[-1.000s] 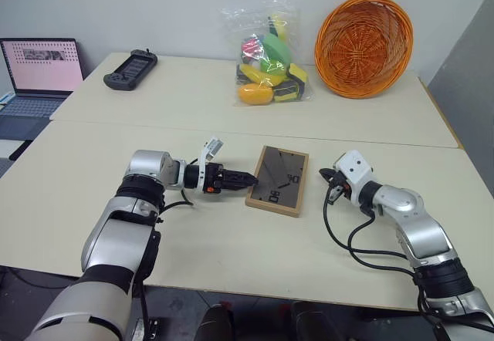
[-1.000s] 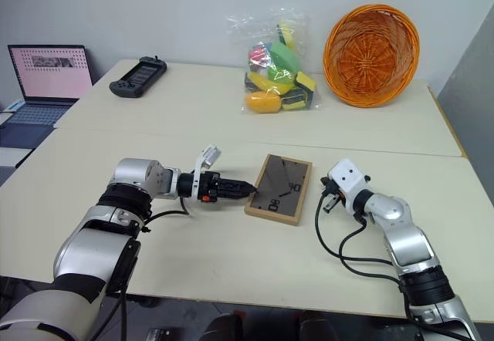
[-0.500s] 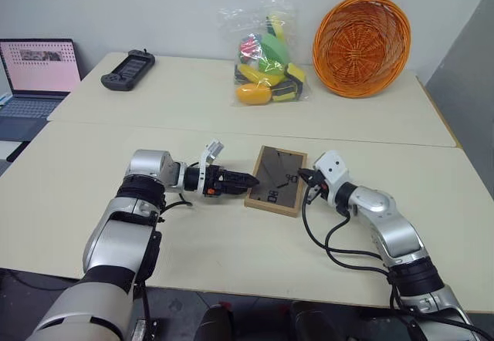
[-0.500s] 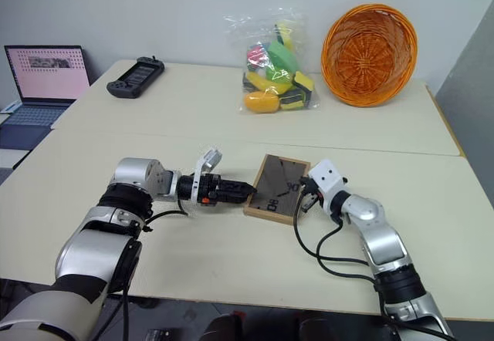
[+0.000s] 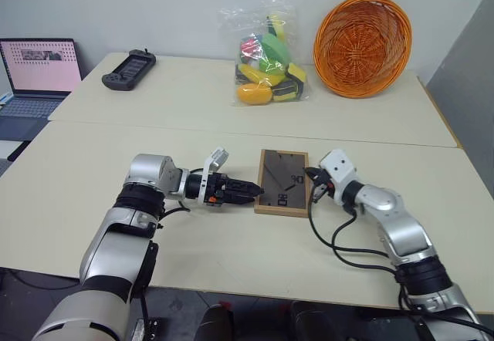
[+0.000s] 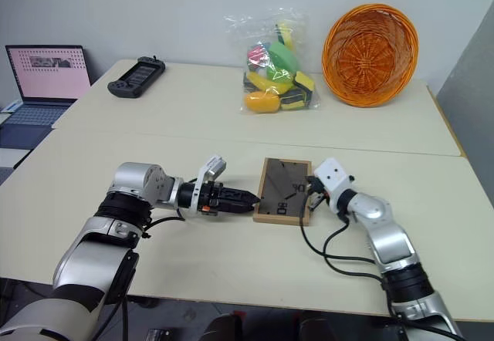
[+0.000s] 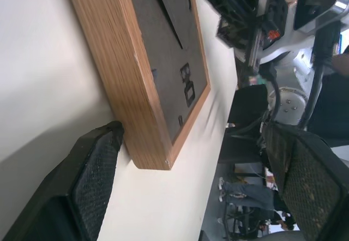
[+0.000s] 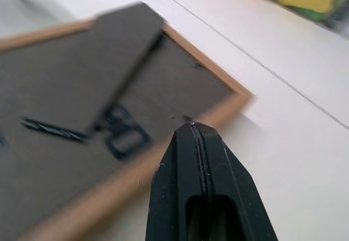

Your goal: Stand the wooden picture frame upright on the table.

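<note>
Picture frame point(image 5: 282, 182) now squared up, flat on bench point(image 5: 231, 241), back up. Your left hand point(image 5: 251, 189) wide open at its edge; right hand point(image 5: 311, 176) shut, empty, has closed in. Lift comes later.

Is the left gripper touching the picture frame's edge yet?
Touching: left wrist view shows one finger pressed against the picture frame wooden side near its corner.

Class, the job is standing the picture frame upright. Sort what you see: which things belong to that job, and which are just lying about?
Job:
wooden picture frame, lying back-up
table
left gripper
right gripper

Lying about:
orange basket
bag of toys
game controller
laptop
</note>
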You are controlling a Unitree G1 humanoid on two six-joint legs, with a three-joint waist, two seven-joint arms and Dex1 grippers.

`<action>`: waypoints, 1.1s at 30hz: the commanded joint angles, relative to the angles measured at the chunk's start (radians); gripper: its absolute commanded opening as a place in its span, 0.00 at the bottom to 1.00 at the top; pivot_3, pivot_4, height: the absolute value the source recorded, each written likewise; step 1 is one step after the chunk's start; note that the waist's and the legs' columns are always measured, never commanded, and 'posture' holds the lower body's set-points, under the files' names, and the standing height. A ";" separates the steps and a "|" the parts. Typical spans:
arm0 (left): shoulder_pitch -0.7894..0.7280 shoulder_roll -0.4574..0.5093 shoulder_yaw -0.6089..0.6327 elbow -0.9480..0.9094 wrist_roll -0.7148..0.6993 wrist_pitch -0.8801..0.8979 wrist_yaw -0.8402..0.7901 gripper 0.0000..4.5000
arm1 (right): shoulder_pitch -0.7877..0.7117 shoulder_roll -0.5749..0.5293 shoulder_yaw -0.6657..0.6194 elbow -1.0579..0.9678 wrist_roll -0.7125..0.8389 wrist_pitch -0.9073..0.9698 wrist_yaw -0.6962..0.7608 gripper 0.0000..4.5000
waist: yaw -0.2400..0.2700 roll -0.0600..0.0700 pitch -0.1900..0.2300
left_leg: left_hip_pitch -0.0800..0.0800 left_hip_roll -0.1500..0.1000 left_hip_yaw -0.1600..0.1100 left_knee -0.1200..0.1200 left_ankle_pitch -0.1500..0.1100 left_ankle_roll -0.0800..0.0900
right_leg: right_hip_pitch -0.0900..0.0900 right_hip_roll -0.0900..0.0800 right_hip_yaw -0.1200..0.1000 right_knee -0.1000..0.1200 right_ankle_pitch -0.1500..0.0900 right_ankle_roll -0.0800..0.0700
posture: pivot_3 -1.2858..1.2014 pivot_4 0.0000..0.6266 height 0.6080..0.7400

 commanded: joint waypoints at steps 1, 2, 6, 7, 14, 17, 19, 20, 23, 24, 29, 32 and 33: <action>-0.009 0.015 0.023 -0.003 -0.018 -0.009 0.003 0.96 | 0.010 -0.082 -0.066 -0.038 0.010 -0.042 0.054 0.00 | -0.001 0.000 0.000 | 0.000 0.000 0.000 0.000 0.000 0.000 | 0.000 0.000 0.000 0.000 0.000 0.000 | 0.52 0.24 1.00; -0.009 0.015 0.024 -0.002 -0.018 -0.012 0.004 0.96 | 0.025 -0.094 -0.065 -0.041 0.011 -0.044 0.066 0.00 | -0.001 0.000 0.000 | 0.000 0.000 0.000 0.000 0.000 0.000 | 0.000 0.000 0.000 0.000 0.000 0.000 | 0.52 0.24 1.00; -0.013 0.003 0.039 0.013 -0.019 -0.021 0.020 0.96 | 0.086 -0.046 -0.026 -0.063 0.017 -0.030 0.047 0.00 | -0.002 0.000 0.000 | 0.000 0.000 0.000 0.000 0.000 0.000 | 0.000 0.001 0.000 0.000 0.000 0.000 | 0.52 0.24 1.00; -0.012 0.001 0.039 0.009 -0.021 -0.019 0.022 0.96 | 0.092 -0.028 -0.015 -0.063 0.013 -0.025 0.038 0.00 | -0.004 0.000 0.000 | 0.000 0.000 0.000 0.000 0.000 0.000 | 0.000 0.001 0.000 0.000 0.000 0.000 | 0.52 0.24 1.00; -0.018 0.001 0.037 0.000 -0.031 -0.002 0.022 0.96 | 0.092 0.058 0.026 -0.041 -0.007 -0.027 -0.001 0.00 | -0.001 0.000 0.000 | 0.000 0.000 0.001 0.000 0.000 0.000 | 0.000 0.000 0.001 0.000 0.000 0.000 | 0.52 0.24 1.00; -0.016 0.000 0.035 -0.001 -0.031 0.004 0.027 0.96 | 0.055 0.107 0.038 -0.047 -0.005 -0.013 -0.025 0.00 | -0.003 0.000 0.000 | 0.000 0.001 0.000 0.000 0.000 0.000 | 0.000 0.000 0.000 0.000 0.000 0.000 | 0.52 0.24 1.00; -0.015 -0.001 0.037 0.000 -0.032 0.013 0.035 0.96 | 0.038 0.129 0.040 -0.058 -0.003 -0.001 -0.034 0.00 | -0.004 0.000 0.000 | 0.000 0.001 0.000 0.000 0.000 0.000 | -0.001 0.001 0.001 0.000 0.000 0.000 | 0.52 0.24 1.00; -0.016 -0.003 0.042 0.006 -0.030 0.021 0.047 0.96 | 0.030 0.137 0.040 -0.065 -0.003 0.005 -0.038 0.00 | -0.004 0.000 0.000 | 0.000 0.001 0.000 0.000 0.000 0.000 | -0.001 0.001 0.001 0.000 0.000 0.000 | 0.52 0.24 1.00; -0.005 -0.008 0.043 0.014 -0.016 0.025 0.087 0.96 | 0.016 0.145 0.039 -0.084 -0.002 0.022 -0.042 0.00 | -0.003 0.000 0.000 | 0.000 0.001 0.000 0.000 0.000 0.000 | -0.001 0.000 0.000 0.000 0.000 0.000 | 0.52 0.24 1.00; 0.004 -0.004 0.035 0.004 -0.014 0.022 0.088 0.96 | 0.014 0.146 0.039 -0.089 -0.002 0.027 -0.042 0.00 | -0.003 0.000 0.000 | 0.000 0.001 0.000 0.000 0.000 0.000 | -0.001 0.000 0.000 0.000 0.000 0.000 | 0.52 0.24 1.00; 0.011 -0.009 0.049 0.013 -0.008 0.006 0.135 0.96 | 0.016 0.144 0.035 -0.097 0.000 0.038 -0.043 0.00 | -0.003 0.000 0.000 | 0.000 0.001 0.000 0.000 0.000 0.000 | 0.000 0.000 0.000 0.000 0.000 0.000 | 0.52 0.24 1.00; 0.007 -0.019 0.068 0.030 -0.007 -0.002 0.160 0.96 | 0.023 0.140 0.034 -0.102 0.001 0.040 -0.042 0.00 | -0.003 0.000 0.000 | 0.000 0.001 0.000 0.000 0.000 0.000 | 0.000 0.000 0.000 0.000 0.000 0.000 | 0.52 0.24 1.00; 0.006 -0.022 0.073 0.033 -0.007 -0.004 0.166 0.96 | 0.025 0.138 0.034 -0.104 0.001 0.041 -0.041 0.00 | -0.002 0.000 0.000 | 0.000 0.001 0.000 0.000 0.000 0.000 | 0.000 0.000 0.000 0.000 0.000 0.000 | 0.52 0.24 1.00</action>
